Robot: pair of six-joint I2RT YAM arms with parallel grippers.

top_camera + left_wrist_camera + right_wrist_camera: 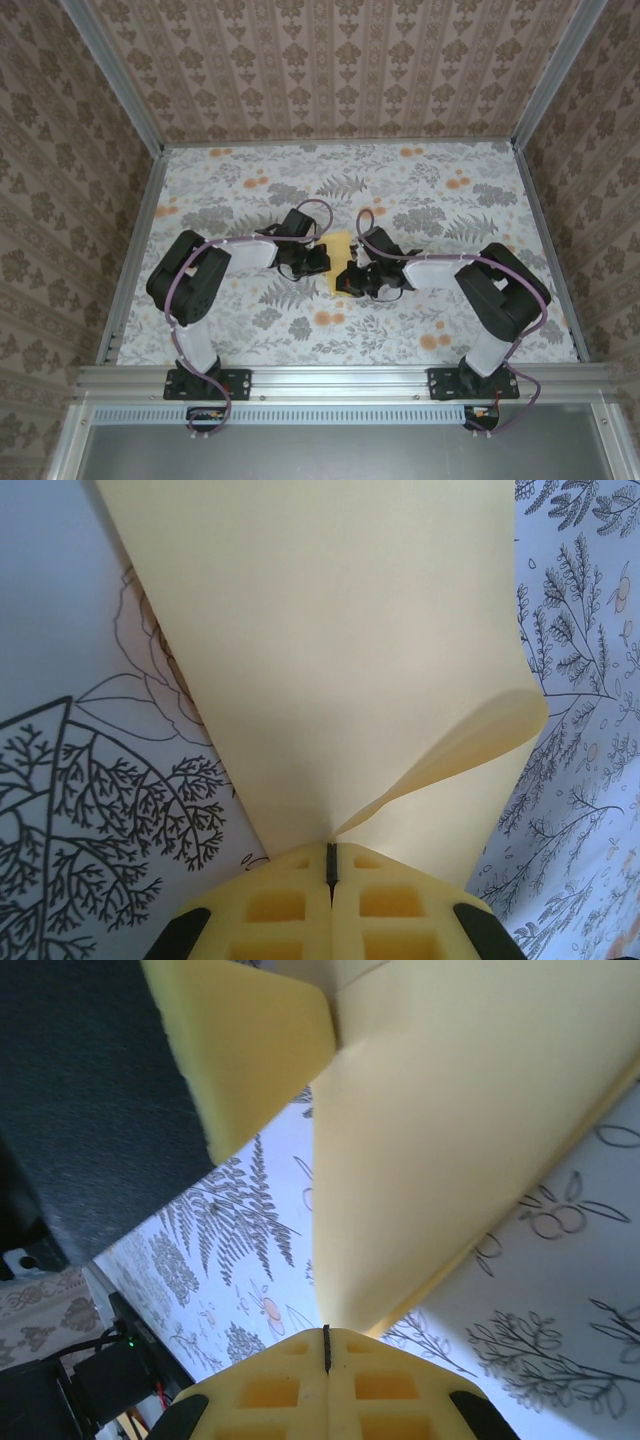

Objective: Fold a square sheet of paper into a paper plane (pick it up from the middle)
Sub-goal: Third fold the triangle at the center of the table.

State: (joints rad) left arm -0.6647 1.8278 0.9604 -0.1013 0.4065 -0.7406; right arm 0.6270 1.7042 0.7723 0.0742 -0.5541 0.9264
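Note:
The square sheet of paper (341, 248) is pale yellow and hangs between both grippers over the middle of the table. My left gripper (332, 852) is shut on one edge of it. From that pinch the sheet (330, 650) spreads away, doubled over, with a loose flap curling up on the right. My right gripper (326, 1332) is shut on the opposite edge, and the sheet (450, 1130) rises from its closed jaws. In the right wrist view a yellow finger (250, 1050) of the left gripper grips the sheet's far end. From above, the left gripper (320, 262) and right gripper (351, 277) stand close together.
A floral tablecloth (420, 200) covers the table. Patterned walls (330, 60) and aluminium rails (135, 250) close it in on three sides. Purple cables (310, 208) loop over both arms.

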